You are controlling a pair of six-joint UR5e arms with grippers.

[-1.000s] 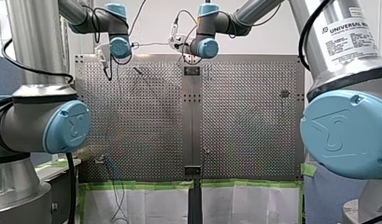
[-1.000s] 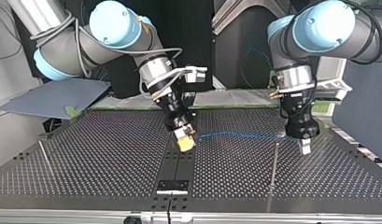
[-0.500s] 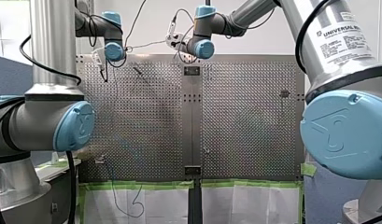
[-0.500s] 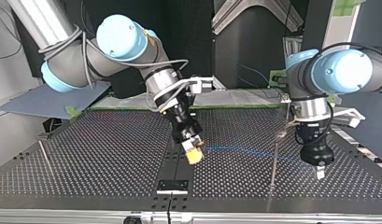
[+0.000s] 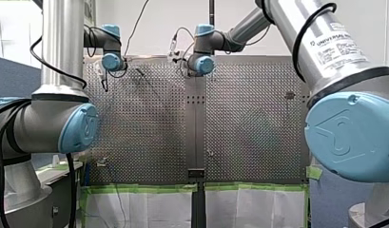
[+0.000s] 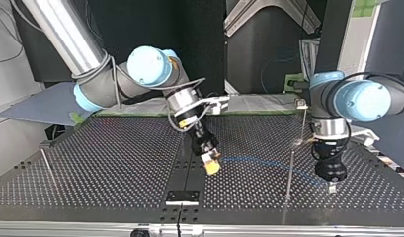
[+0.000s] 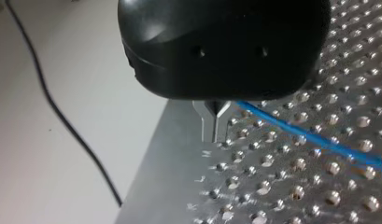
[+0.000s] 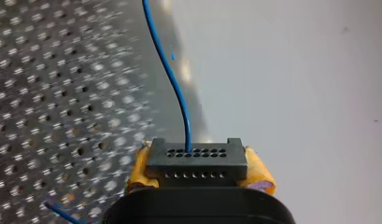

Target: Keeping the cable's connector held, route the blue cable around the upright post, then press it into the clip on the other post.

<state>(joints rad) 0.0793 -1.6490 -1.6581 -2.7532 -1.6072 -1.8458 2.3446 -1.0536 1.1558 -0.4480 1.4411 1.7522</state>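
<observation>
In the top view my right gripper (image 6: pixel 211 167), with yellow pads, hangs over the plate's middle seam. The right wrist view shows those pads (image 8: pixel 258 173) shut on the black connector (image 8: pixel 197 161), and the blue cable (image 8: pixel 174 88) runs ahead out of it. The blue cable (image 6: pixel 268 164) arcs across to my left gripper (image 6: pixel 332 186), low over the plate at the right. It passes close by the thin upright post (image 6: pixel 290 168). The metal fingers (image 7: pixel 215 122) of my left gripper are shut on the blue cable (image 7: pixel 319 140). The clip post (image 6: pixel 302 104) stands further back.
Another thin post (image 6: pixel 47 165) stands at the top view's left. A black bracket (image 6: pixel 181 196) sits on the seam near the front edge. In the front view a small clip fixture (image 5: pixel 102 162) sits at the plate's near left. A black wire (image 7: pixel 53 102) lies beside the plate's edge.
My left gripper has swung toward the top view's near edge, still beside the upright post. My right gripper moved nearer and lower with the connector.
</observation>
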